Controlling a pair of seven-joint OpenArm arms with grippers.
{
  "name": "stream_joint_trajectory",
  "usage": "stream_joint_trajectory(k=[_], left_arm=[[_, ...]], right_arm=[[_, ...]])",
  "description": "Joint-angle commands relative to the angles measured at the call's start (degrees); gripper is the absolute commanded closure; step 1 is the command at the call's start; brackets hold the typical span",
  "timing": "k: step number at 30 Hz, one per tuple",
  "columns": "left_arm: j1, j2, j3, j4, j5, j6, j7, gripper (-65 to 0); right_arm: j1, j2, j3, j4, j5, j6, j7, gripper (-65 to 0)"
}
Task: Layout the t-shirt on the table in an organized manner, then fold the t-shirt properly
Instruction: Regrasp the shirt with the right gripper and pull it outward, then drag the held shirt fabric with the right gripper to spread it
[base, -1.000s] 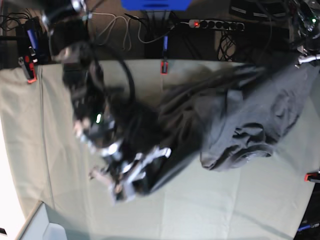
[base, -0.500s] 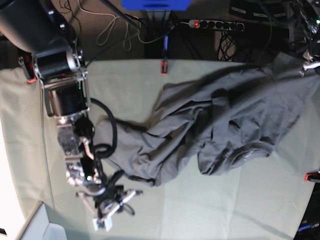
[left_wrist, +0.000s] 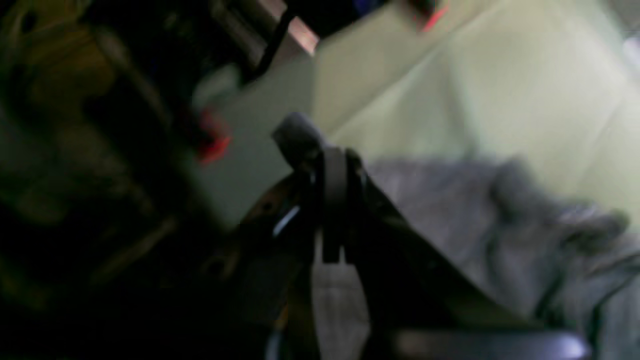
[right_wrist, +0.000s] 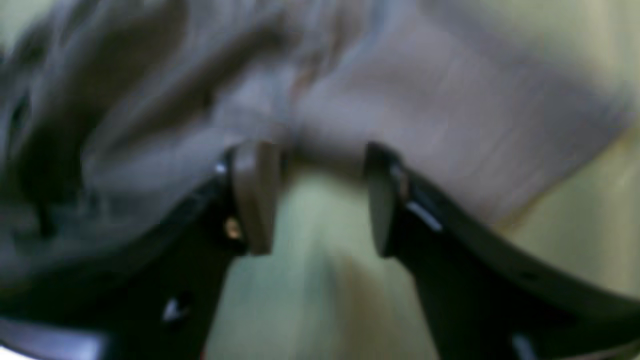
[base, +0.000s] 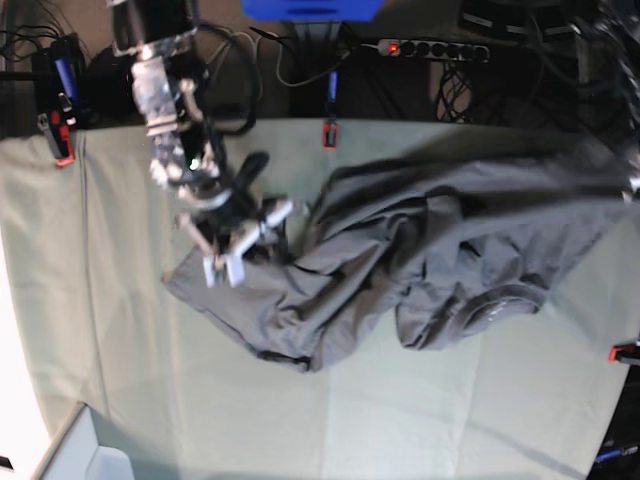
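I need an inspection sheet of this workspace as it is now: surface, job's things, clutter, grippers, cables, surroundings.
Surface: table covered in pale green cloth, faint creases, red clamps at its edges.
Job's things: t-shirt dark grey, crumpled, not laid flat; collar visible.
Clutter: nothing seen.
Grippers: right gripper jaws apart at the shirt's edge, holding nothing; left gripper shut on a pinch of shirt fabric.
Cables: loose cables and a power strip behind the table.
Surroundings: blue object at the far edge.
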Motion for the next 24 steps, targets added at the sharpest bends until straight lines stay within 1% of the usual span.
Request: stream_joint_trajectory(k=[1, 4, 6, 8, 14, 16, 18, 20, 24], left_arm=[[-1.31, -1.18, -0.39, 1.10, 0.03, 0.32, -1.67, -0.1], [-5.44, -2.76, -0.21, 1.63, 0.38, 0.32, -1.67, -0.1], [-8.25, -3.46, 0.05, 2.06, 0.47, 0.23, -1.67, -0.1], [-12.03, -4.34, 0.58, 1.71, 0.47, 0.14, -1.58, -0.1], [-21.97, -9.00, 6.82, -1.72, 0.56, 0.49, -1.58, -0.1], [-23.81, -9.26, 8.05, -1.98, 0.56, 0.49, -1.58, -0.1], [-24.34, -9.26, 8.67, -2.07, 0.56, 0.49, -1.58, -0.1], [-23.64, -9.09, 9.19, -2.16, 0.56, 0.49, -1.58, -0.1], [-20.21, -8.74, 8.93, -5.06, 0.30, 0.49, -1.93, -0.1]], right_arm=[[-0.33, 0.39, 0.19, 1.03, 0.26, 0.03, 1.47, -32.6], [-2.09, 0.48, 0.28, 0.94, 0.17, 0.03, 1.47, -33.0], [-2.44, 1.62, 0.28, 0.94, 0.35, 0.03, 1.47, -33.0], [-2.79, 1.62, -0.16, 0.94, 0.43, -0.06, 1.12, -33.0], [-4.81, 1.53, -7.02, 0.94, 0.26, -0.32, 1.47, -33.1], [-4.46, 0.92, -8.16, 0.50, 0.26, -0.41, 1.47, -33.1], [-3.76, -0.22, -7.11, -1.87, 0.17, -0.41, 1.47, -33.2], [-1.82, -1.10, -4.21, -4.95, 0.17, -0.50, 1.47, -33.2], [0.11, -1.54, 2.30, -8.99, 0.17, -0.50, 1.47, -33.2]])
